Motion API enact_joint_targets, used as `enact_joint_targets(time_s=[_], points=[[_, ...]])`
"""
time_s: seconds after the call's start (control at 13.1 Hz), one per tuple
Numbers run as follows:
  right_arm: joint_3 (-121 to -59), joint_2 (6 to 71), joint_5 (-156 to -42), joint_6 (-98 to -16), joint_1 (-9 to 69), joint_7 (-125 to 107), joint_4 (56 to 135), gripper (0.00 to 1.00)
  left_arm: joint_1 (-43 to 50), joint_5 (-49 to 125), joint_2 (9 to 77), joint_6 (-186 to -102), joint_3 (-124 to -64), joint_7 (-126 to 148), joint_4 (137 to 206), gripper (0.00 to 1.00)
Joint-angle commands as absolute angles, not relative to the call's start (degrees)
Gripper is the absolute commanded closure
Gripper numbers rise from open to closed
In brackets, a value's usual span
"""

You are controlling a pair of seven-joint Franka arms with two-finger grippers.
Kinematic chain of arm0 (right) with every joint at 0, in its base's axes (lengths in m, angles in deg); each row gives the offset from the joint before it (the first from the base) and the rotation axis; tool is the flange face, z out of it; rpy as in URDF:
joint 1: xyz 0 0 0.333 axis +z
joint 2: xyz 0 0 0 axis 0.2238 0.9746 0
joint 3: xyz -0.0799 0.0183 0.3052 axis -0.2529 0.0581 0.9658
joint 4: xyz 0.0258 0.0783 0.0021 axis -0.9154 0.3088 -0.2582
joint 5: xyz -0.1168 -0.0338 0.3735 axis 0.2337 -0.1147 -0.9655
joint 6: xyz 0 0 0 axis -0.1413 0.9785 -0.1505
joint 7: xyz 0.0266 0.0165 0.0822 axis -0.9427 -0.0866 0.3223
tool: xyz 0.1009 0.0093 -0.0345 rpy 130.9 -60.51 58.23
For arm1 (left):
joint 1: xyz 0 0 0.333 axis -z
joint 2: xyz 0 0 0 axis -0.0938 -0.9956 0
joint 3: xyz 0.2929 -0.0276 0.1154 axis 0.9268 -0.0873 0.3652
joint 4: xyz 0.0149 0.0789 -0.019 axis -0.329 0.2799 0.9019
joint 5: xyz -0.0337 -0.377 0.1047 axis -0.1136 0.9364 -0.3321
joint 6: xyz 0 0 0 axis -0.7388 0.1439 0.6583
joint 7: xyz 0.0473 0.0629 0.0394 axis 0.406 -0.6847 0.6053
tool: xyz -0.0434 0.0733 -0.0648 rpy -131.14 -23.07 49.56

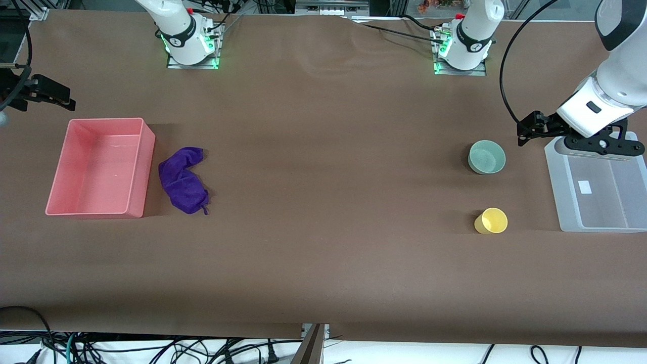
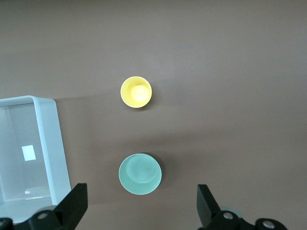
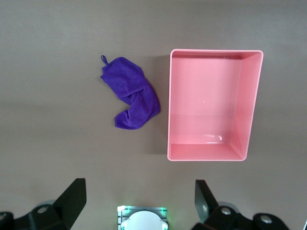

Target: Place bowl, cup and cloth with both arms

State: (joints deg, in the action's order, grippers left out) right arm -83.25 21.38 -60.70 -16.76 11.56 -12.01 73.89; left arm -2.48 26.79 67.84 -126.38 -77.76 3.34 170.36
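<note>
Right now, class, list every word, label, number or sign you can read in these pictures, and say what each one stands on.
None can be read.
White label in the clear bin: the patch looks blank in the front view and in the left wrist view.
Round marks on the collars of both arm bases: too small to read.
Pink bin, purple cloth, green bowl and yellow cup: no writing shows.

Probably a robotics lab: two arm bases (image 1: 189,43) bolted to a brown-covered table (image 1: 323,263), loose cables (image 1: 151,349) beneath.
</note>
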Motion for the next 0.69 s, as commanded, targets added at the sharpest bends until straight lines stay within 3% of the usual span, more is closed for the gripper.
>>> enact_joint_targets(time_s=[0.0, 0.61], points=[[-83.3, 21.3, -60.7, -16.2, 11.2, -11.4, 73.4, 0.0, -2.1, 27.9, 69.5, -126.5, -77.1, 2.5, 171.8, 0.0], [-83.3, 21.4, -60.6, -16.3, 11.2, -11.4, 73.5, 0.0, -2.4, 28.0, 69.3, -123.1, -77.1, 2.3, 171.8, 0.0]])
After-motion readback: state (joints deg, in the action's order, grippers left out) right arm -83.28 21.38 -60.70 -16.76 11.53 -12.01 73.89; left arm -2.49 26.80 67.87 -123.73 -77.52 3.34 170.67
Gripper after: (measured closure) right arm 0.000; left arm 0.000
